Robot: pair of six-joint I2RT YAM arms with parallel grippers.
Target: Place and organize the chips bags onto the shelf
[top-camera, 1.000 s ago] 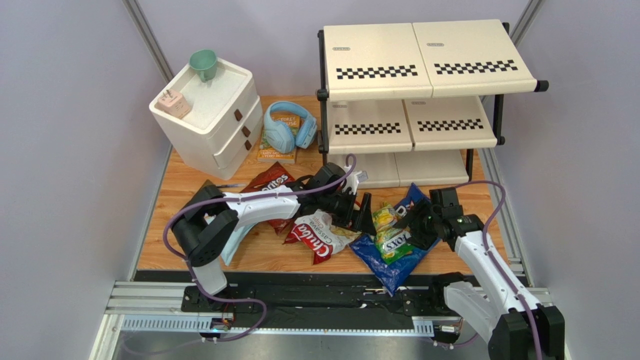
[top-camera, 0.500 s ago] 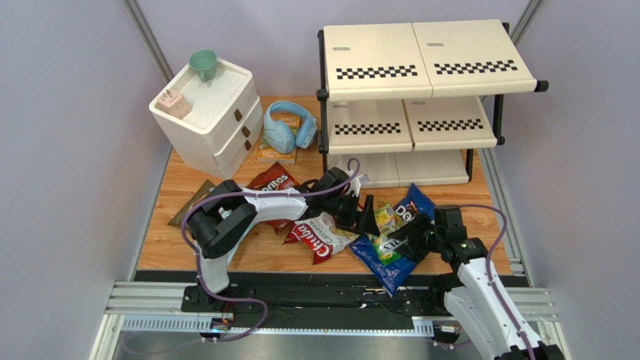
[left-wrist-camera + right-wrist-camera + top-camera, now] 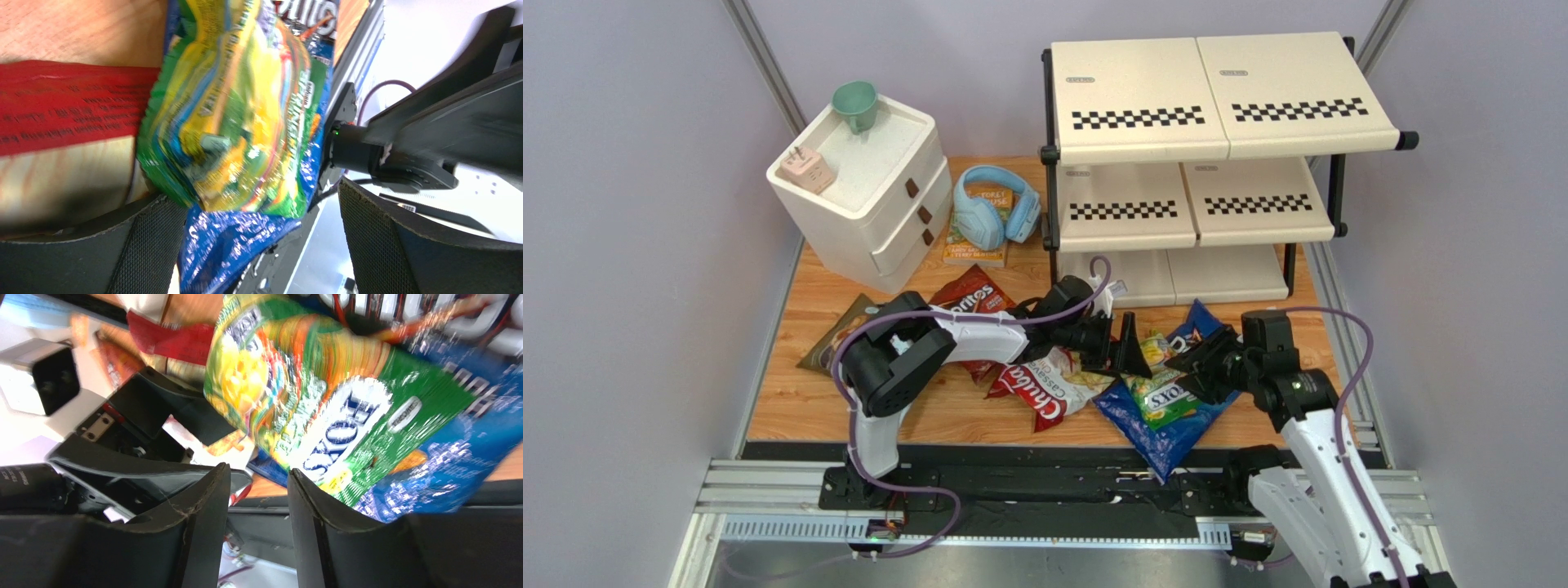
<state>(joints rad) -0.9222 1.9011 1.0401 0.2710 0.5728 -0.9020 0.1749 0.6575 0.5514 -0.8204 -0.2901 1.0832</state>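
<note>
Shelf [image 3: 1136, 86] in overhead view only

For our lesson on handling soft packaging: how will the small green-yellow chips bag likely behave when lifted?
The green-yellow bag looks puffed and crinkled, so probably light and floppy. Its glossy foil may slip, resting on the shiny blue bag.

Right gripper [image 3: 258, 476], jaws narrowly apart and empty, hangs just short of the green-yellow bag [image 3: 307, 398], which lies blurred across a blue bag [image 3: 442, 459].
</note>
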